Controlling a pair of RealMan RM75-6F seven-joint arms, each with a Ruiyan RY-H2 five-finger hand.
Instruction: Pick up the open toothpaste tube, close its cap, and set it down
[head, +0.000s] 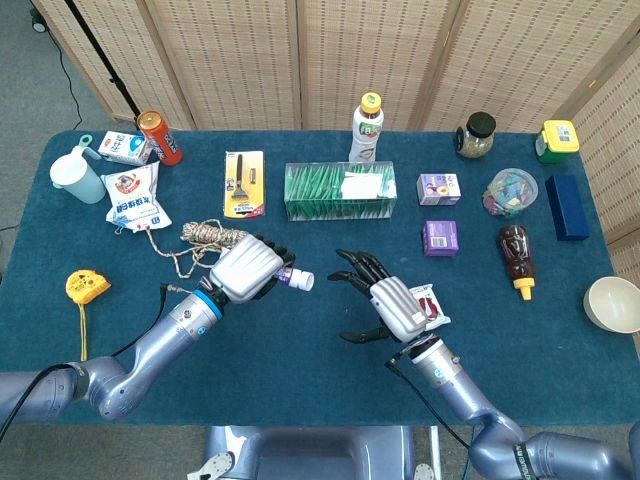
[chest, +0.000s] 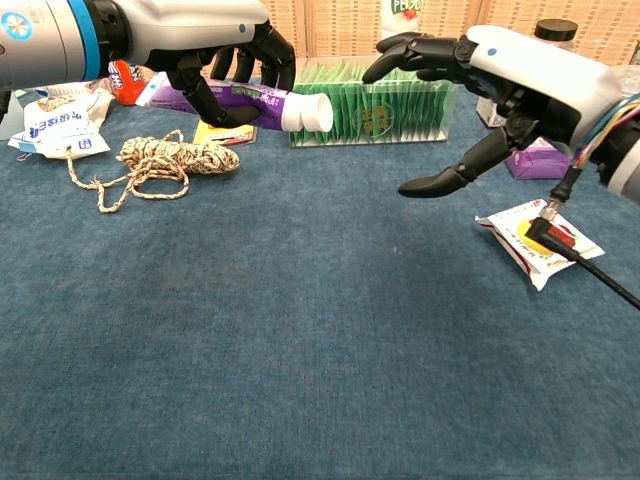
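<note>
Purple toothpaste tube (chest: 236, 98), white cap (chest: 308, 113) closed, horizontal, aloft.

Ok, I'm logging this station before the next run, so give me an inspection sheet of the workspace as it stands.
Surface: blue cloth table, bare at the front.
Job's things: toothpaste tube held above the table, white cap end towards the right robot hand; cap looks shut.
Clutter: rope, green box, snack packet, drink bottle, sauce bottle, bowl, yellow tape measure.
Robot hands: left robot hand grips the tube; right robot hand holds nothing, fingers spread, clear of the cap.
Cables: black cable crossing the snack packet.
Surroundings: woven folding screens behind the table.
</note>
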